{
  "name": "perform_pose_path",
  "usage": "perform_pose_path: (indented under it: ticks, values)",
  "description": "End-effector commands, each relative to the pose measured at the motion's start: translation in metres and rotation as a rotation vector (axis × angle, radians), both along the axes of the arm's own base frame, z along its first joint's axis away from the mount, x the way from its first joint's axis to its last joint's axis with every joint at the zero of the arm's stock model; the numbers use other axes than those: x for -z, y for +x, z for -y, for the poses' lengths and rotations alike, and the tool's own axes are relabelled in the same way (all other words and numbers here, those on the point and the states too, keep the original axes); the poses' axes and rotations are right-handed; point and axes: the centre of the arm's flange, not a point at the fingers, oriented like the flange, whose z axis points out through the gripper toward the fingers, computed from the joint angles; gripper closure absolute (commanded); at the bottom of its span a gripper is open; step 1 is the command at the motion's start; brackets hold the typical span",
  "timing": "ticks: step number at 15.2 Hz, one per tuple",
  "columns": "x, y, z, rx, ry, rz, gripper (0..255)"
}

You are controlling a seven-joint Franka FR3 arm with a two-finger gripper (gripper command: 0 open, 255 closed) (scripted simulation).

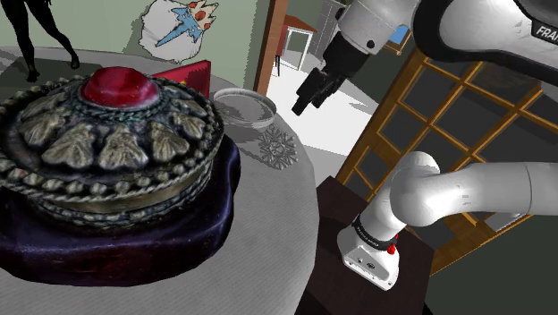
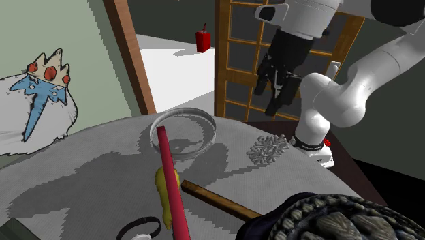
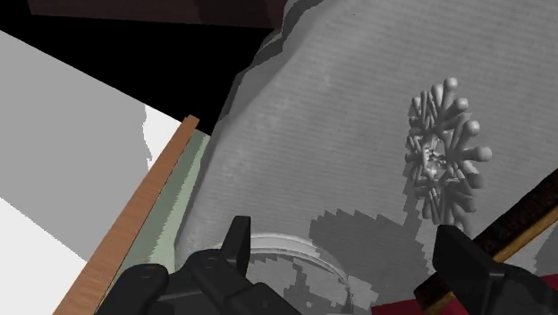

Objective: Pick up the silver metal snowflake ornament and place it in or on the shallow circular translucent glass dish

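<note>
Apparently empty, the gripper [image 3: 342, 231] hangs wide open above the table [image 3: 295, 134], apart from the snowflake ornament [image 3: 438, 161].

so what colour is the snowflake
The snowflake is plain grey, clearest in the wrist view.

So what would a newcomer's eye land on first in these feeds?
The ornate box with a red dome, on a dark cushion, dominating the shoulder view's left. Past it, the silver snowflake ornament lies flat on the grey table beside the glass dish, the open end effector raised above.
</note>
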Motion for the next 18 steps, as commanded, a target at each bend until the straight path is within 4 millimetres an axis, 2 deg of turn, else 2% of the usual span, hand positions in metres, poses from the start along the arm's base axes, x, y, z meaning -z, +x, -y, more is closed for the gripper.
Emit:
perform_pose_path:
  ticks: [1, 5, 6, 13, 18]
  values:
    - [0.007, -0.011, -0.028, -0.034, -0.011, 0.038, 0]
    - [0.021, -0.035, -0.078, -0.101, -0.035, 0.112, 0]
    - [0.021, -0.035, -0.080, -0.104, -0.036, 0.115, 0]
    - [0.059, -0.022, -0.083, -0.104, -0.036, 0.115, 0]
    - [0.059, -0.022, -0.083, -0.104, -0.036, 0.115, 0]
